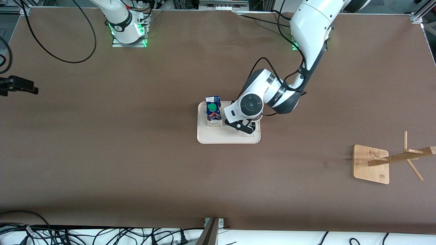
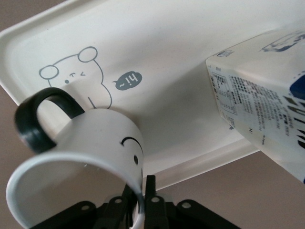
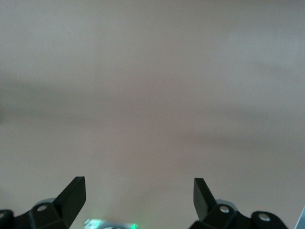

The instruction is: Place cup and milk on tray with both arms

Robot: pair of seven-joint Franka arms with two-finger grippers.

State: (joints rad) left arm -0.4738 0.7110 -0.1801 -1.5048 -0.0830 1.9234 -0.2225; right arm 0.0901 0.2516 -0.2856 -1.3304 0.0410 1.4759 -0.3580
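A brown table [image 1: 136,153] fills the front view, with cables trailing along its edges and two white arms based along its top edge. On it stand one cream tray [image 1: 218,137], one milk carton [image 1: 213,109] and one bamboo rack [image 1: 371,164] lying toward the left arm's end of the table, well apart from the tray.

The milk carton stands upright on the tray, at the tray's end toward the right arm, its green cap facing up.

The left arm reaches down over the tray, and its wrist hides most of the left gripper [image 1: 246,128] in the front view; only a small part of the cup shows there. The left wrist view shows what the front view mostly hides: one cup [image 2: 81,157], white with a black smiley face and a black loop handle, tilted so that its mouth faces the camera. The left gripper [image 2: 139,202] is clamped on the cup's rim wall, one finger inside and one outside. In that view the cup hangs over the tray [image 2: 181,71] near its bear drawing and a small "hi~" bubble, with the milk carton [image 2: 267,100] beside it; whether the cup touches the tray cannot be told.

The right arm is moving, its gripper held high at the left edge of the front view. The right wrist view also shows the right gripper [image 3: 139,191]: its fingers stand wide apart over bare table, holding nothing.
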